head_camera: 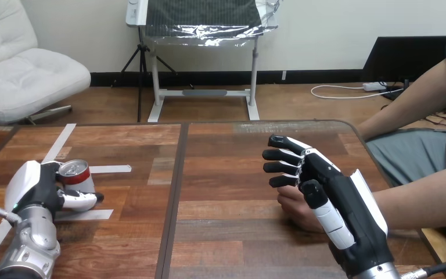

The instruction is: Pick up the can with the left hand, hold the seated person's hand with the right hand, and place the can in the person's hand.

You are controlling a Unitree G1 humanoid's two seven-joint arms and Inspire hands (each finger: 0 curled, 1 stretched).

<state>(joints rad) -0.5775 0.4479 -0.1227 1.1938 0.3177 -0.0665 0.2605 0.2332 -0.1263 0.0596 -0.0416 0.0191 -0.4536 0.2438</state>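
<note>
A can (74, 173) with a red rim and silver top stands upright on the wooden table (226, 168) at the left. My left hand (35, 187) is wrapped round it, thumb across its near side and fingers behind its far side. At the right, my right hand (332, 195) hovers edge-on with its fingers relaxed and pointing left, thumb toward me. The person's hand (295, 207) rests on the table just below and behind my right hand, partly hidden by it. My fingers are not curled round it, and I cannot tell whether the two touch.
Strips of white tape (110, 169) lie on the table beside the can. The person's forearm (424, 199) reaches in from the right edge, and their other arm (409, 99) is above it, off the table. The table's right edge (377, 165) runs close to my right hand.
</note>
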